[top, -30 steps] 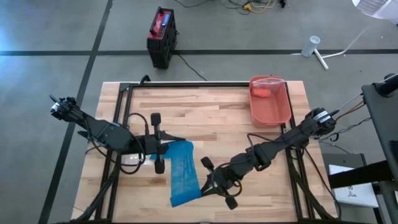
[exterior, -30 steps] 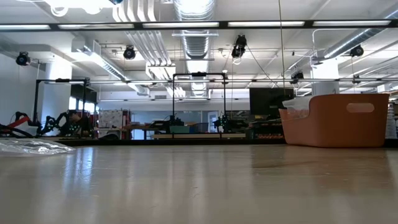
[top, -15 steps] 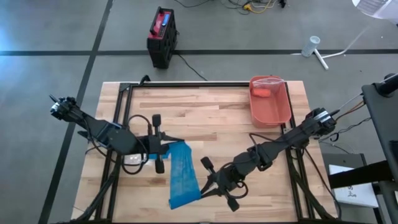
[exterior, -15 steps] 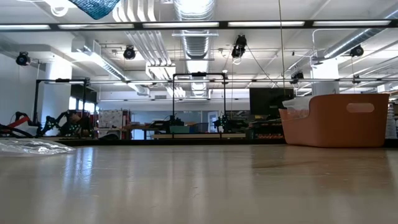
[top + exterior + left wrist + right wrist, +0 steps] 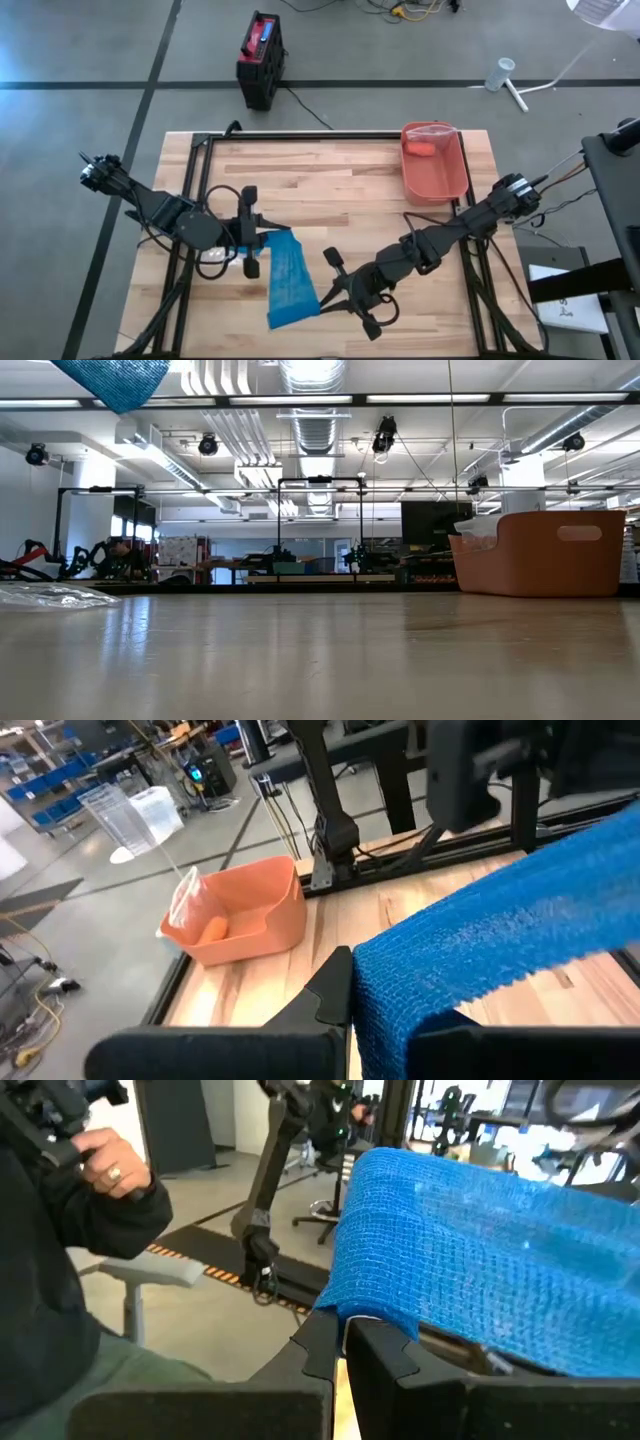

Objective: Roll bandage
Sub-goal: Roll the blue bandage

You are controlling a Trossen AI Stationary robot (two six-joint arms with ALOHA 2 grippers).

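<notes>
The blue mesh bandage [image 5: 285, 280] hangs in the air above the table's near middle, stretched between my two grippers as a strip running from far to near. My left gripper [image 5: 265, 240] is shut on its far end, which also shows in the left wrist view [image 5: 352, 982]. My right gripper [image 5: 322, 303] is shut on its near end, which also shows in the right wrist view [image 5: 342, 1325]. In the low view only one blue corner [image 5: 115, 380] of the bandage shows, at the top left. My left gripper pinches the bandage's far end at its edge [image 5: 378, 982] between its two fingers, coming roughly level from the table's left. The bandage runs away from the fingers toward the other gripper, clear of the table. My right gripper pinches the bandage's near end at one corner [image 5: 370, 1312] between its two fingers, level, slanting in from the table's near right. The mesh spreads wide beyond the fingers, lifted clear of the table.
An orange bin [image 5: 410, 170] with an orange item and a clear bag stands at the far right; it also shows in the low view [image 5: 540, 555]. A clear plastic wrapper [image 5: 212, 257] lies at the left. A person's hand [image 5: 105, 1165] shows beyond the table.
My left gripper has tipped downward and rolled, and my right gripper has risen. The bandage has turned more on edge, so it looks narrower from above. A blue corner of it has come down into the top of the low view.
</notes>
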